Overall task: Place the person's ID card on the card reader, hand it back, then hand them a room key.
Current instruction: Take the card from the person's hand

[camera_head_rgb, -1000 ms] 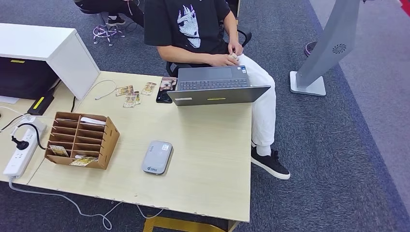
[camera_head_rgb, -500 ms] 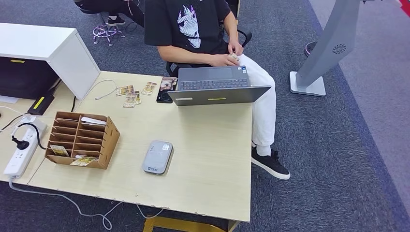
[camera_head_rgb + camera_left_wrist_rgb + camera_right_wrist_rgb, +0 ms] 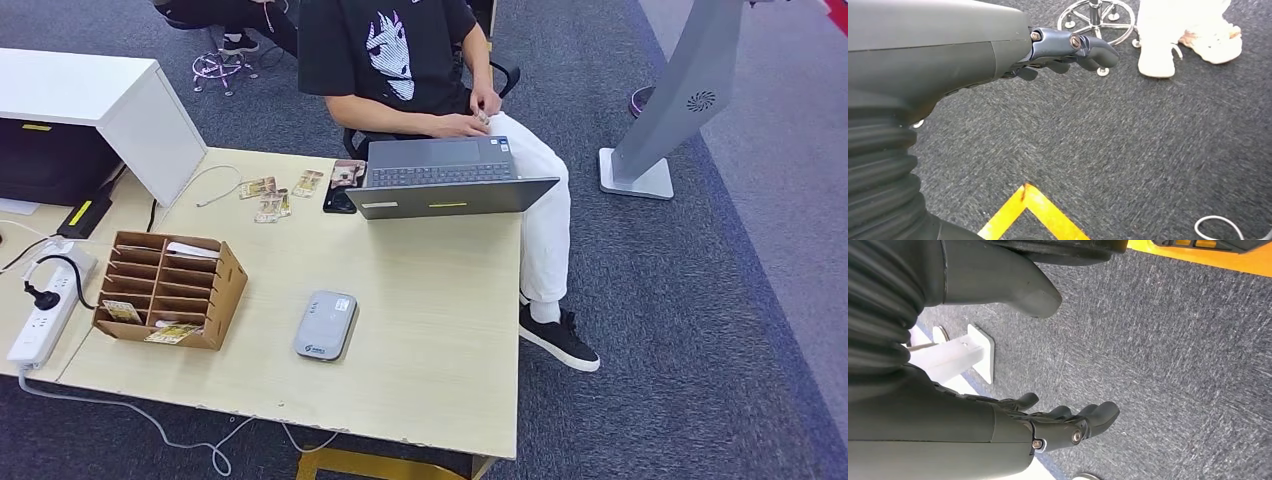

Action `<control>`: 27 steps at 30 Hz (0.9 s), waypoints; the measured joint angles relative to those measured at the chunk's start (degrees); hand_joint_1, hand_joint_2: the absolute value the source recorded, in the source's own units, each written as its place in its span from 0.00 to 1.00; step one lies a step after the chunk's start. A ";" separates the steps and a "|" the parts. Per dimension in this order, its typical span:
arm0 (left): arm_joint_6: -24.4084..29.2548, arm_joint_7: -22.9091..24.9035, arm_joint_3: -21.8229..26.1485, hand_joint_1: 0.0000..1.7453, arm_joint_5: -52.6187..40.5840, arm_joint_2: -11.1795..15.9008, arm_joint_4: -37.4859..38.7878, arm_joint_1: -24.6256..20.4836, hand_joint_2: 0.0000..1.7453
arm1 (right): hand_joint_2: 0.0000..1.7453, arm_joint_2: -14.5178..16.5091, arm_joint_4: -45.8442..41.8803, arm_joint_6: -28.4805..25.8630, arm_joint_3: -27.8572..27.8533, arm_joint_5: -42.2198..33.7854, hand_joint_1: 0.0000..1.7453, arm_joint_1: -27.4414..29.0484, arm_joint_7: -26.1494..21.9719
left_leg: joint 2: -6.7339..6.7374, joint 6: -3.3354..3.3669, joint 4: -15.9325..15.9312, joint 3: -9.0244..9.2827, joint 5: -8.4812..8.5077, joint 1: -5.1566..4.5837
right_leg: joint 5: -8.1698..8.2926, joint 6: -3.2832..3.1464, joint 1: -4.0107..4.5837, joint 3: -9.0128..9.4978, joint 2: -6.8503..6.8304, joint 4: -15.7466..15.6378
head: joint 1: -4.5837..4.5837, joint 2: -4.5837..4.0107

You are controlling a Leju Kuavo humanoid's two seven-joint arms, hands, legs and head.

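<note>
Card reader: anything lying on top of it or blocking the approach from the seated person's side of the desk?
Nothing visible. The grey rounded card reader lies bare on the light wooden desk. The brown cardboard slotted organizer stands apart beside it, and the open grey laptop sits at the desk's far edge, with bare desk between it and the reader.

- Office or reception desk — dark grey carpet tiles (image 3: 700, 300) across the floor, yellow tape marking (image 3: 1033, 212) on them.
- Pale wooden desk (image 3: 430, 330) with an open grey laptop (image 3: 447, 178), facing a seated person (image 3: 400, 60) in an office chair (image 3: 500, 72).
- Grey card reader (image 3: 326, 325) near the desk's middle, beside a cardboard sorter (image 3: 165, 288) with cards in its slots — front-desk gear.
- More cards (image 3: 270, 198) loose near the far edge, next to a phone (image 3: 340, 200).
- White power strip (image 3: 45, 310) with cables, white cabinet (image 3: 110, 100) over a dark device.
- Grey kiosk stand (image 3: 680, 95) on a flat base, chair casters (image 3: 1096, 20) on the carpet.
</note>
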 joint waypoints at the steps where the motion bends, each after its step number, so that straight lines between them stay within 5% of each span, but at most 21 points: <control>1: 0.00 0.00 -0.18 0.00 0.25 0.10 0.00 -0.09 1.00 | 1.00 0.01 0.02 0.00 -0.14 0.00 0.00 0.01 -0.05 | 0.00 0.00 0.00 0.00 0.00 0.00 | 0.00 0.00 0.00 0.00 0.00 0.00 | 0.01 0.00; 27: 0.00 0.69 -9.67 0.00 5.89 1.65 0.07 0.11 1.00 | 1.00 0.10 0.39 -0.08 -0.54 0.16 0.00 0.08 -3.08 | 0.00 0.01 0.01 -0.02 -0.01 -0.04 | 0.00 0.01 -0.03 -0.01 -0.02 -0.01 | 0.00 0.00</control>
